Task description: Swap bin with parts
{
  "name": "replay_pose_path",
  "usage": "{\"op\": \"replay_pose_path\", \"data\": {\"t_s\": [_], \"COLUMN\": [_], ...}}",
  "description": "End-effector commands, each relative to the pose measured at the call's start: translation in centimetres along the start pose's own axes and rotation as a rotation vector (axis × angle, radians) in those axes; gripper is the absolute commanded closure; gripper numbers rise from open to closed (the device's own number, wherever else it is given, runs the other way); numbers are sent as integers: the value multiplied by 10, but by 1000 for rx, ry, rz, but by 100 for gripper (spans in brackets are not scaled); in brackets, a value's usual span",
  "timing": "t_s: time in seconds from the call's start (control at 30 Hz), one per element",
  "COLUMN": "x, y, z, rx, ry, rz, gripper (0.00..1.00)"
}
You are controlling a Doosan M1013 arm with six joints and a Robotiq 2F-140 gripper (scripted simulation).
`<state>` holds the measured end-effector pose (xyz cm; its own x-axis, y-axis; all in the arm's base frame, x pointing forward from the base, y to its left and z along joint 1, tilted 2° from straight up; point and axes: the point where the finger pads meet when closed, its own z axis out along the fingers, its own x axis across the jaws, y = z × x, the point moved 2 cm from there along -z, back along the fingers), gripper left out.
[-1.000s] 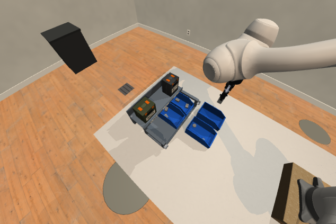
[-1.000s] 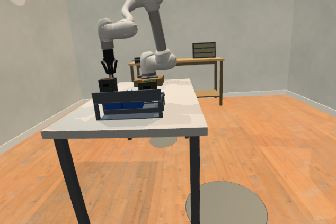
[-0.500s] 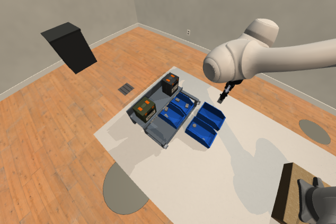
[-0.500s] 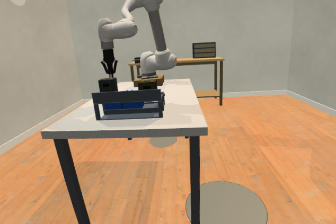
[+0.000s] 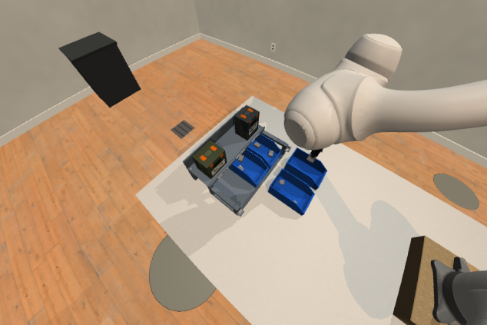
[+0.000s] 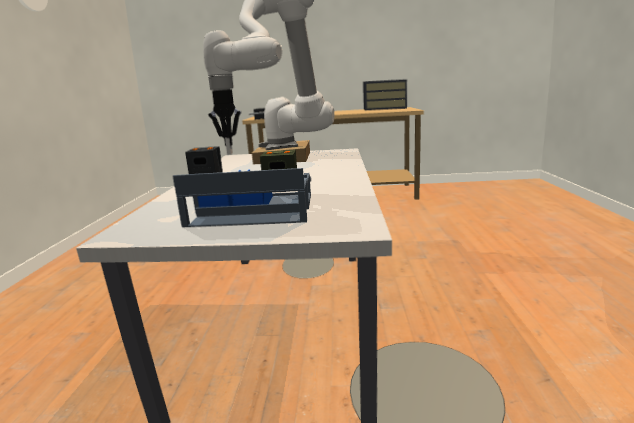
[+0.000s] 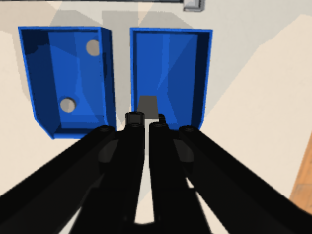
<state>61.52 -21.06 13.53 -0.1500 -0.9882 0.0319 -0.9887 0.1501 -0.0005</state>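
My gripper is shut with nothing between its fingertips. Its tips show over the rear part of the empty blue bin, which stands upright on the table; their exact height above it is hard to tell. The blue bin with parts stands upright beside it, on the table, with round grey parts inside. The grey shelf has an open gap at one end of its bin row. Its front lip runs along the side facing the two table bins.
Two blue bins with grey parts, one near the gap and one farther along, stand in the shelf row. A green-and-orange case and a black-and-orange case stand on the shelf's upper board.
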Motion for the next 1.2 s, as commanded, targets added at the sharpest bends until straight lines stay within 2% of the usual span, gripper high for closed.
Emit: {"op": "replay_pose_path", "data": {"t_s": [0.0, 0.07, 0.27, 0.3, 1.17], "x": [-51, -61, -61, -61, -61], "y": [0, 1, 1, 1, 1], "z": [-4, -5, -5, -5, -5], "rx": [0, 0, 0, 0, 0], "ry": [3, 3, 3, 3, 3], "rz": [1, 1, 1, 1, 1], "gripper": [90, 90, 90, 76, 76]}}
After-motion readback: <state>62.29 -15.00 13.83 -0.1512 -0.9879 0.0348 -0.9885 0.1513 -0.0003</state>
